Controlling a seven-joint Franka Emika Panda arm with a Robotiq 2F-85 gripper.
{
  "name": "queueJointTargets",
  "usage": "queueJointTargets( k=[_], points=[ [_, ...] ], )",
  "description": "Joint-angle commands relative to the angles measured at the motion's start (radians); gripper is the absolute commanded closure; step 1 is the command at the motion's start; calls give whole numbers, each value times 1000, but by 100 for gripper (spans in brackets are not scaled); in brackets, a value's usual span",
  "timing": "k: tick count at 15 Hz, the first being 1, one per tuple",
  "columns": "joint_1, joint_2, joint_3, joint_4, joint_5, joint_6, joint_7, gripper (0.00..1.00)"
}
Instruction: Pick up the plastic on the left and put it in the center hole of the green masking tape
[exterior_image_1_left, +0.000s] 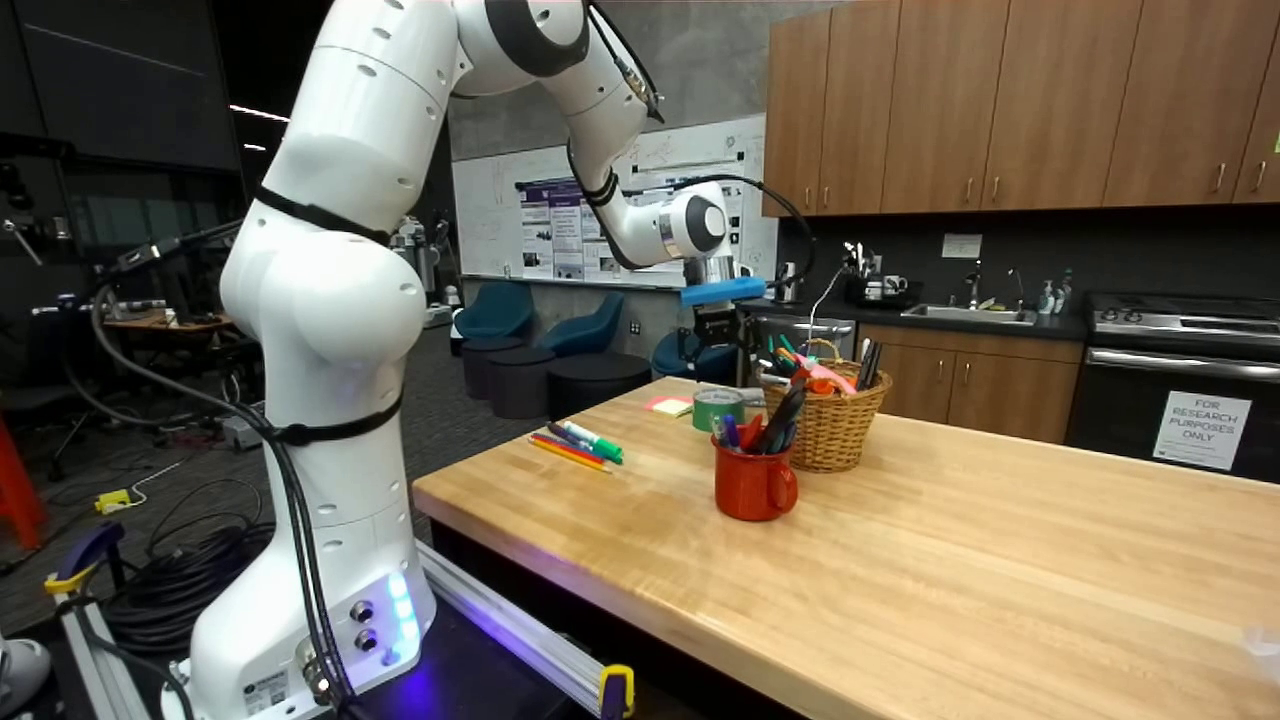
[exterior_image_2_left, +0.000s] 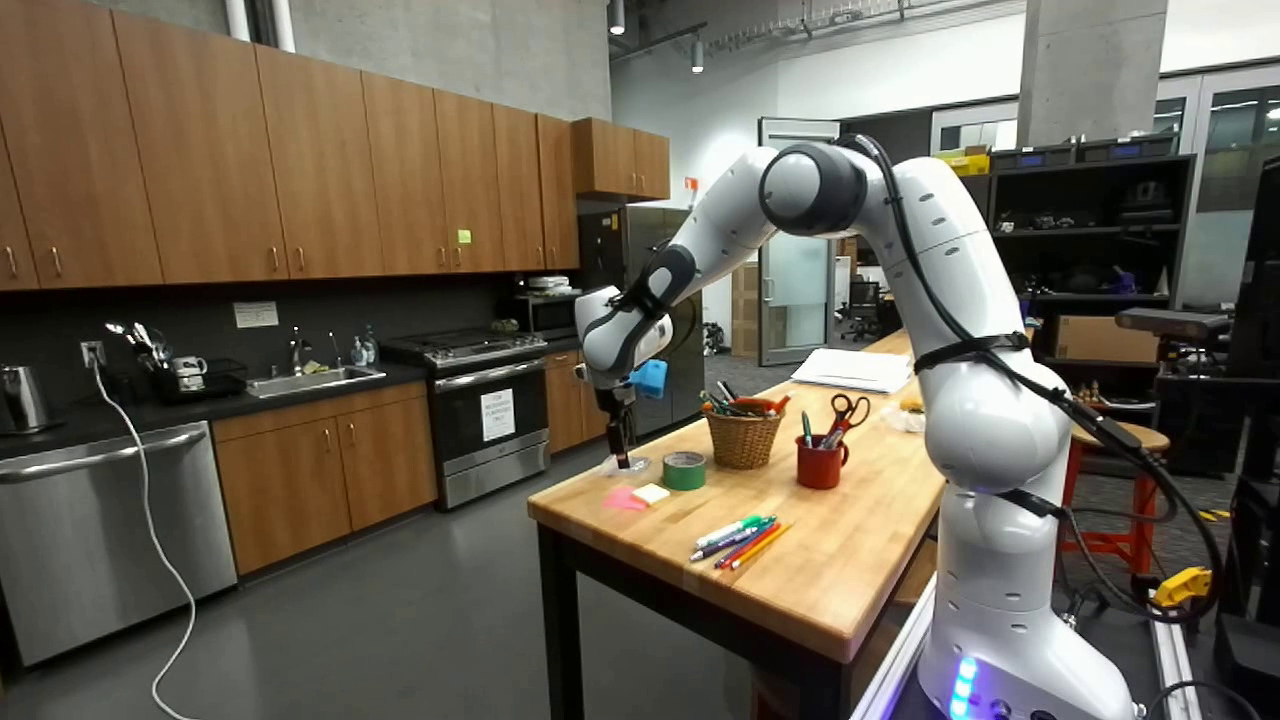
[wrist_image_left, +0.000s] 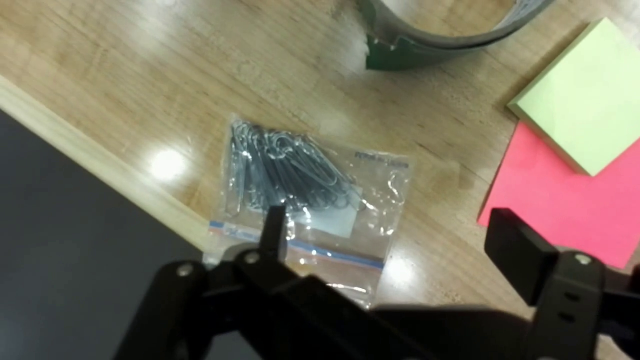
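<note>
The plastic is a clear zip bag of paper clips (wrist_image_left: 295, 170), lying flat near the table's edge in the wrist view. It also shows as a shiny patch in an exterior view (exterior_image_2_left: 641, 465). My gripper (wrist_image_left: 389, 217) is open and empty, with its fingers wide apart. The left finger overlaps the bag's zip side, and the right finger is over bare wood by the pink note. In an exterior view the gripper (exterior_image_2_left: 622, 462) points down at the bag; I cannot tell if it touches. The green masking tape (wrist_image_left: 400, 52) stands with its hole upward, also in both exterior views (exterior_image_1_left: 717, 408) (exterior_image_2_left: 684, 472).
A yellow-green note pad (wrist_image_left: 585, 95) lies on a pink sticky note (wrist_image_left: 565, 200) beside the bag. A wicker basket (exterior_image_2_left: 742, 440) of pens and a red mug (exterior_image_2_left: 819, 467) stand near the tape. Several pens and pencils (exterior_image_2_left: 740, 540) lie closer to the robot base.
</note>
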Motion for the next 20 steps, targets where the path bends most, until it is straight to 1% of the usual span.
queueJointTargets(
  k=[1, 9, 20],
  points=[
    [25, 11, -14, 22, -51, -17, 31, 0],
    [38, 58, -33, 55, -117, -31, 84, 0],
    [39, 120, -41, 120, -120, -51, 94, 0]
  ],
)
